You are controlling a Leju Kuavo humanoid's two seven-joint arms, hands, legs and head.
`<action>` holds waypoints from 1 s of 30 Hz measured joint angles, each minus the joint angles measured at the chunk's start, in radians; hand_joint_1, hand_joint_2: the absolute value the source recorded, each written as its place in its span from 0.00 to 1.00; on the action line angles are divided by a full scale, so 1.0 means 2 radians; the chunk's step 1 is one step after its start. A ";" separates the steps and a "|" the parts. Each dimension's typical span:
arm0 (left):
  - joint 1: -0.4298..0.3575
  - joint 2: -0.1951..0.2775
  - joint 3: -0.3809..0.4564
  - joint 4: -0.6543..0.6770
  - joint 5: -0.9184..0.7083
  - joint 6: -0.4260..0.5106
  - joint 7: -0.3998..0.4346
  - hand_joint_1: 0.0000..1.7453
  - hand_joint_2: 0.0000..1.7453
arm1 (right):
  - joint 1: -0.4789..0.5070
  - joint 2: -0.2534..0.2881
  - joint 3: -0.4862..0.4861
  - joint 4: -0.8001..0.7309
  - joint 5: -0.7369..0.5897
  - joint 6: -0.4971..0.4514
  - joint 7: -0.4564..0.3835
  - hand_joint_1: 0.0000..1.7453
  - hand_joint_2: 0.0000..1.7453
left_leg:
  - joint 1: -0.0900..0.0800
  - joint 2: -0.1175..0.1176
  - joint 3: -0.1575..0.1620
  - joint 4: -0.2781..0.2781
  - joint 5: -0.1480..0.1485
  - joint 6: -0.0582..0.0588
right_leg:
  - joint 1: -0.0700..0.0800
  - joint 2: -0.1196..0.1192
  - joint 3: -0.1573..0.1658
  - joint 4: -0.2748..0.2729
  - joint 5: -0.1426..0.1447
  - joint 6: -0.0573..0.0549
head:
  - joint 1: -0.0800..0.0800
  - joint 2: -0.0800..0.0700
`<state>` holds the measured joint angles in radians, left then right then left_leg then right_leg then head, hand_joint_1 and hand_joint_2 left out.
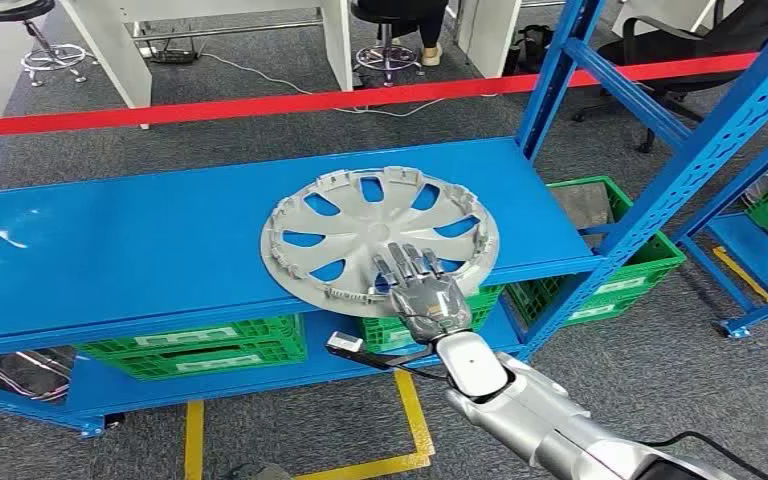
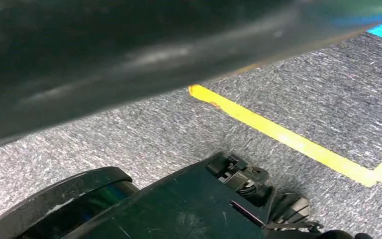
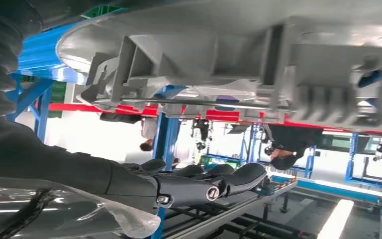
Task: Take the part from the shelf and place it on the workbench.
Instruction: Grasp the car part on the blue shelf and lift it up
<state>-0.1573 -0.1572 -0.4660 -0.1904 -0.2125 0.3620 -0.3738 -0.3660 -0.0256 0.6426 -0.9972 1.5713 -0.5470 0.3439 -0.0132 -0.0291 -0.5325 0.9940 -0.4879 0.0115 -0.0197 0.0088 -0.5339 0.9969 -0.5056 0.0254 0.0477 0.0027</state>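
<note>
Right hand [image 1: 428,293] hovers flat over the near edge of the hubcap [image 1: 380,238], fingers straight; it's not touching it.

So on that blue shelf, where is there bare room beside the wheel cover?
The blue shelf is bare from its left end up to the wheel cover, plus a strip behind it. It is crowded at the front right, where the cover overhangs the edge and the right robot hand hovers above it.

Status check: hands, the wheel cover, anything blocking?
Right hand flat above wheel cover, no grip yet. Cover overhangs front edge of blue shelf. Left hand unseen. Nothing blocking.
</note>
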 joint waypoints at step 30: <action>0.004 0.000 0.028 0.000 -0.014 -0.005 0.001 0.00 0.00 | 0.008 -0.012 -0.011 0.020 0.000 0.019 -0.015 0.89 1.00 | 0.000 0.000 0.000 0.000 0.000 0.000 | 0.000 0.000 0.000 0.000 0.000 0.000 | 0.000 0.000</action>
<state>-0.1501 -0.1575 -0.4103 -0.1904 -0.2396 0.3529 -0.3716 -0.3505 -0.0496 0.6208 -0.9564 1.5714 -0.5081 0.3139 -0.0132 -0.0291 -0.5327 0.9940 -0.4879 0.0116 -0.0198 0.0087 -0.5338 0.9968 -0.5056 0.0254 0.0476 0.0027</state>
